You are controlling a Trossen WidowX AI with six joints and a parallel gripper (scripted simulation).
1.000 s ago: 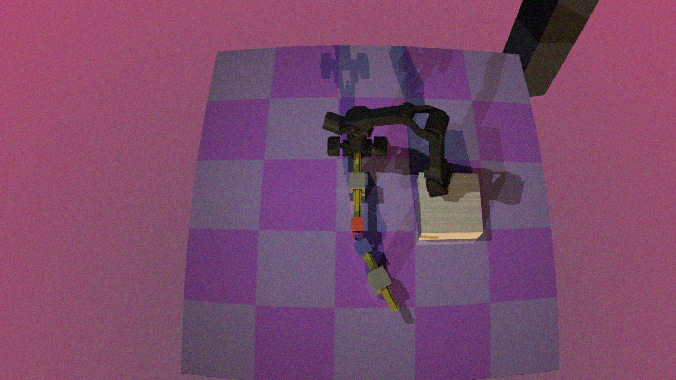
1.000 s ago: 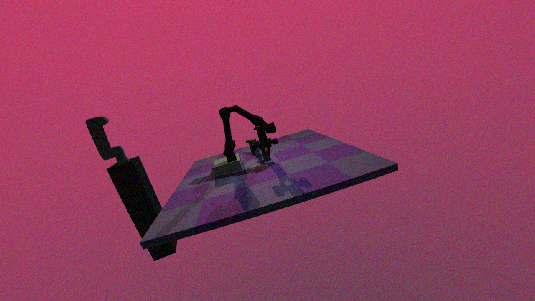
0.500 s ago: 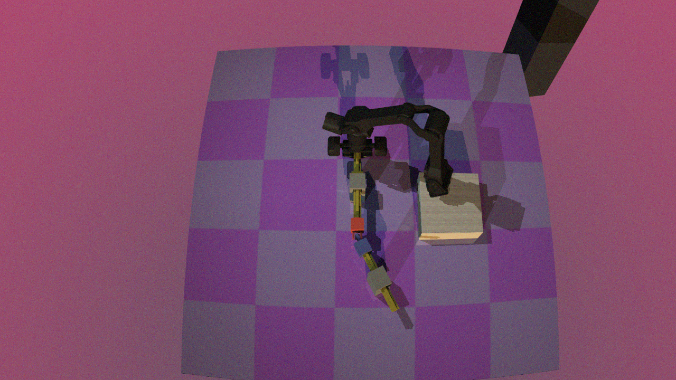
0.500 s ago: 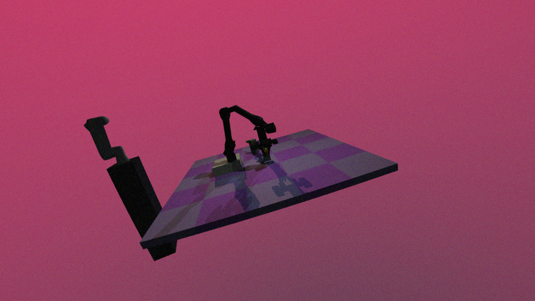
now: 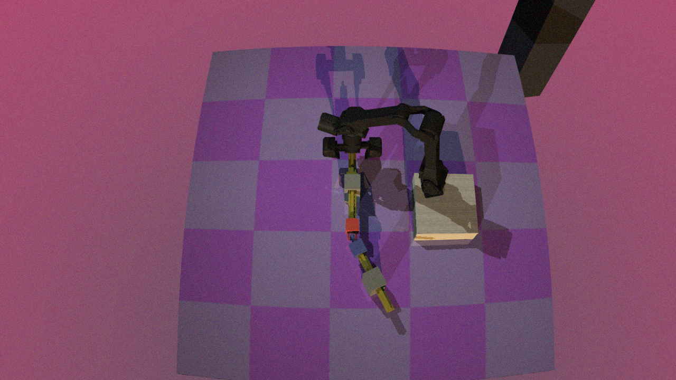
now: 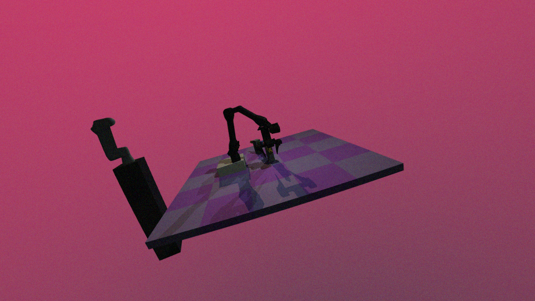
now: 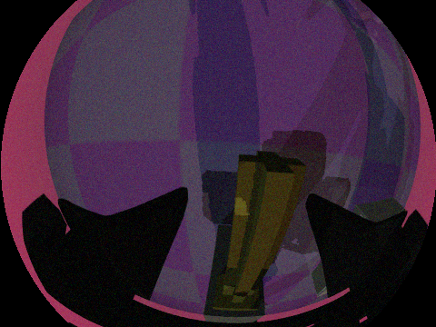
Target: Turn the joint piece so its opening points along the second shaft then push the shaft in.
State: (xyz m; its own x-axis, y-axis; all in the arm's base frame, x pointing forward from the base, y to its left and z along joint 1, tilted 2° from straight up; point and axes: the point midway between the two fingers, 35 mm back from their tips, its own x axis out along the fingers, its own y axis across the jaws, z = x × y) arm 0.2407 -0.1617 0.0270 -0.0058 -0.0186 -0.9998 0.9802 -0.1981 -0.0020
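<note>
The fingers are spread wide, one on each side of the second shaft (image 5: 351, 203) (image 6: 269, 150) (image 7: 272, 204), and the gripper (image 5: 351, 153) (image 6: 271, 151) (image 7: 251, 199) holds nothing; in the wrist view a gap shows between the shaft and each fingertip. The shaft is yellow and grooved lengthwise, its free end facing the wrist camera, with its long axis leaning a little right toward the top of that view. From above, it runs straight up and down the view, from under the gripper through a pale block (image 5: 351, 182) and on to the red joint piece (image 5: 351, 225). Its lower end meets the upper side of this piece, whose opening side faces up the view, in line with the shaft; how deep the end sits inside cannot be told. Just below, a blue hinge part (image 5: 357, 247) is turned at an angle to the red one. From there the fixed shaft (image 5: 385, 300), also yellow, slants down and to the right through the other pale block (image 5: 374, 280). Farther out, the black arm (image 5: 383, 116) (image 6: 230, 127) bends over from a wood-grained box (image 5: 449, 215) (image 6: 231, 169) on the purple and grey checkered table top (image 5: 288, 264) (image 6: 336, 151). A dark post (image 5: 543, 47) (image 6: 138, 194) stands by one corner of the table top.
</note>
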